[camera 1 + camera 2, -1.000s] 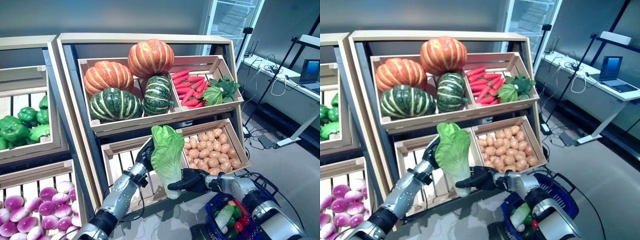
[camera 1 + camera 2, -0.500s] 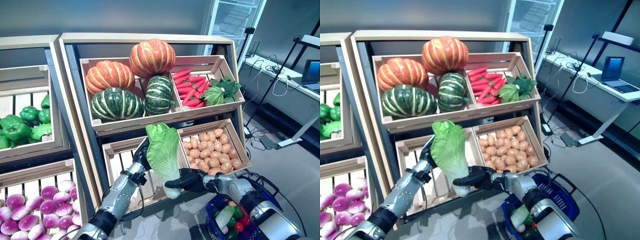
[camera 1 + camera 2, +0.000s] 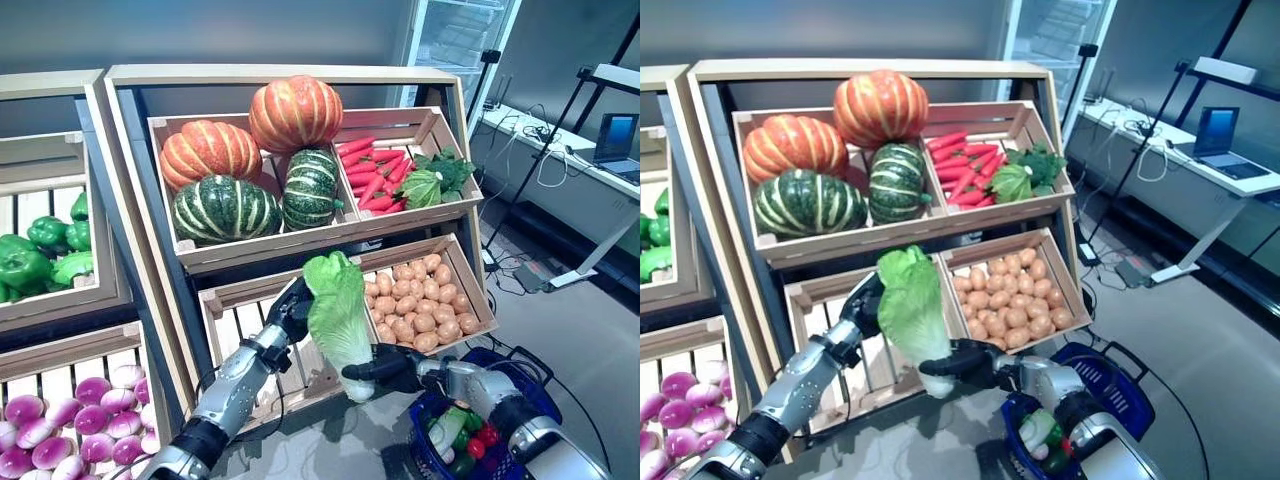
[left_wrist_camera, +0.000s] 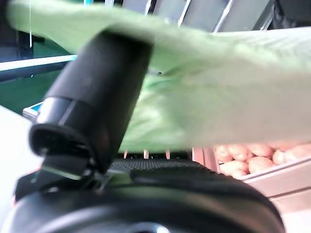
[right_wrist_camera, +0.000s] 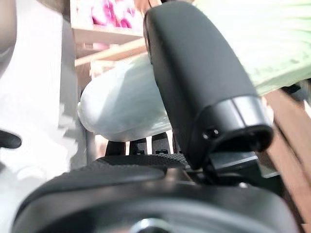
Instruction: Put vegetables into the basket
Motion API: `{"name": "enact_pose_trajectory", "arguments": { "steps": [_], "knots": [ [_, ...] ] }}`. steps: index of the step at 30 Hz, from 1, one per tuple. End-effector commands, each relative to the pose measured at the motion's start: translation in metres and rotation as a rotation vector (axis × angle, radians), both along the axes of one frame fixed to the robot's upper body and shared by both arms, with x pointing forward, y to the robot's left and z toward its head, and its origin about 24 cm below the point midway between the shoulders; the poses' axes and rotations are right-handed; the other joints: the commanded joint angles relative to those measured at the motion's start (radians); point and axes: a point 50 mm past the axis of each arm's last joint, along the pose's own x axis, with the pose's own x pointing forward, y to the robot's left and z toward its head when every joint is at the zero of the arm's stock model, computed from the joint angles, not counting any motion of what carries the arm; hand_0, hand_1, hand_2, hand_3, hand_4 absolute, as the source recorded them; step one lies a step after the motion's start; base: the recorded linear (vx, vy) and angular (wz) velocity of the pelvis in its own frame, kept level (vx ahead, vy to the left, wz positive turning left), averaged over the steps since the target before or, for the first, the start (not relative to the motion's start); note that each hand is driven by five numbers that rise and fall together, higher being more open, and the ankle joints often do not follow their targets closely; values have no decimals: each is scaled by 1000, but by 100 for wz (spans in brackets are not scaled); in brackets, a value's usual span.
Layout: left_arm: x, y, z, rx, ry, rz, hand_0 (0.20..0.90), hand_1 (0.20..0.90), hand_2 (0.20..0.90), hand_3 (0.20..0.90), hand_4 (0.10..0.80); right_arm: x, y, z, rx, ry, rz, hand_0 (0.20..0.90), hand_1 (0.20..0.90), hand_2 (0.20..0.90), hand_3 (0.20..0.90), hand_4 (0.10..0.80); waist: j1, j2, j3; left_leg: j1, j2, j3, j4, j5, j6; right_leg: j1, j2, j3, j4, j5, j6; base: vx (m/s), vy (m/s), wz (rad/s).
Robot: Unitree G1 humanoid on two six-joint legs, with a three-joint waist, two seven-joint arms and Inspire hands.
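Observation:
A pale green napa cabbage [image 3: 338,312] is held upright in front of the stand's lower crates. My left hand [image 3: 291,308] is opening behind its leafy upper part; its thumb lies across the leaves in the left wrist view [image 4: 97,92]. My right hand [image 3: 385,368] is curled round the white stem end; the thumb presses on it in the right wrist view [image 5: 194,77]. The blue basket [image 3: 500,420] stands on the floor at the lower right, under my right arm, with a pale green vegetable [image 3: 447,430] and red ones [image 3: 487,436] in it.
The wooden stand [image 3: 290,240] of crates rises close behind the cabbage. A crate of potatoes [image 3: 420,305] is right beside my right hand. A second stand [image 3: 60,300] is at the left. A desk with a laptop [image 3: 615,140] stands at the far right.
The whole view has shifted, so the camera moved. Both hands and the cabbage have come a little down and right, toward the basket. My left hand has opened and my right hand has closed on the stem end.

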Motion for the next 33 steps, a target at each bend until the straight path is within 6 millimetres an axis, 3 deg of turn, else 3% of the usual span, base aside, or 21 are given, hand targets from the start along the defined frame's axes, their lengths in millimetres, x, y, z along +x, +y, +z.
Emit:
{"name": "enact_pose_trajectory", "arguments": {
  "steps": [1,7,16,18,20,21,25,29,33],
  "knots": [
    [19,28,43,26,-212,41,900,900,900,900,800,27,-102,44,-164,-200,-326,300,300,300,300,400,0,37,-23,30,-40,6,3,-142,50,-9,49,-11,3,-20,-78,7,-11,-5],
    [19,66,41,82,-200,148,900,900,900,900,800,-4,-163,37,-275,-141,-538,300,300,300,300,400,-15,40,-4,35,-35,29,3,-145,49,-13,51,5,3,-18,-75,9,-17,-15],
    [18,75,35,92,-190,191,900,900,900,900,800,-28,-192,30,-350,-88,-736,300,300,300,300,400,-24,46,23,60,-31,55,3,-147,54,0,49,15,3,-23,-78,19,-14,-13],
    [20,73,38,98,-200,185,900,900,900,900,800,-25,-193,32,-361,-95,-771,300,300,300,300,400,-23,48,41,50,-30,57,30,-152,57,-19,41,19,47,-42,-81,-39,-23,-9],
    [26,69,46,105,-233,176,900,900,900,900,800,-16,-191,37,-368,-127,-798,300,300,300,300,400,-24,48,79,-22,-18,55,164,-192,58,-78,23,24,155,-81,-90,-209,-43,-6],
    [34,65,59,110,-286,173,900,900,900,900,800,-3,-188,45,-361,-174,-830,300,300,300,300,400,-26,50,132,-113,0,43,304,-237,61,-160,1,22,274,-117,-100,-332,-58,-2],
    [51,61,95,81,-421,192,900,900,900,900,800,28,-184,73,-316,-282,-914,300,300,300,300,400,-33,63,267,-336,39,25,592,-341,82,-373,-58,27,557,-203,-127,-409,-31,-2],
    [57,52,114,31,-490,202,900,900,900,900,800,44,-186,94,-235,-322,-1025,300,300,300,300,400,-32,80,336,-504,42,16,797,-431,98,-549,-108,47,794,-282,-148,-227,9,4],
    [59,42,115,-6,-509,194,900,900,900,900,800,48,-195,105,-192,-311,-1153,300,300,300,300,400,-29,95,367,-669,40,9,1018,-527,119,-725,-171,67,1040,-372,-163,-162,17,12]
  ]
}}
